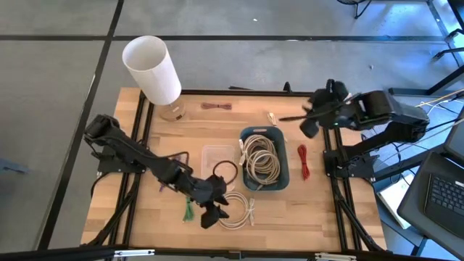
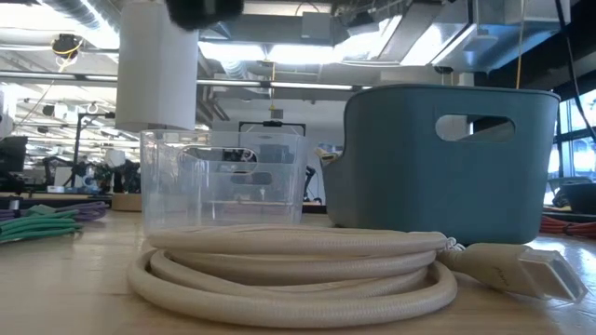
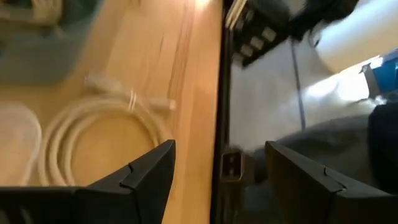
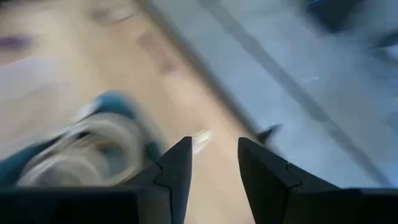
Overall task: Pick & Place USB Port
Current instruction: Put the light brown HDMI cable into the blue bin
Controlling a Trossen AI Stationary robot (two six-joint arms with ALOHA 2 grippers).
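A coiled white USB cable [image 1: 236,210] lies flat on the wooden table near its front edge; the low view shows its coil [image 2: 298,270] and flat plug [image 2: 549,274]. My left gripper [image 1: 209,206] hovers just to the left of that coil, open, with nothing between its fingers [image 3: 221,148]; the coil [image 3: 99,124] shows beyond them. My right gripper [image 1: 313,116] is raised over the table's far right part, open and empty [image 4: 214,146]. A blue bin [image 1: 283,177] at the table's middle holds more coiled cables [image 1: 261,156].
A clear plastic container [image 1: 216,156] stands left of the bin. A green cable [image 1: 187,210], a red cable [image 1: 303,161], a brown cable [image 1: 215,106] and a white cylinder [image 1: 152,69] are spread around the table.
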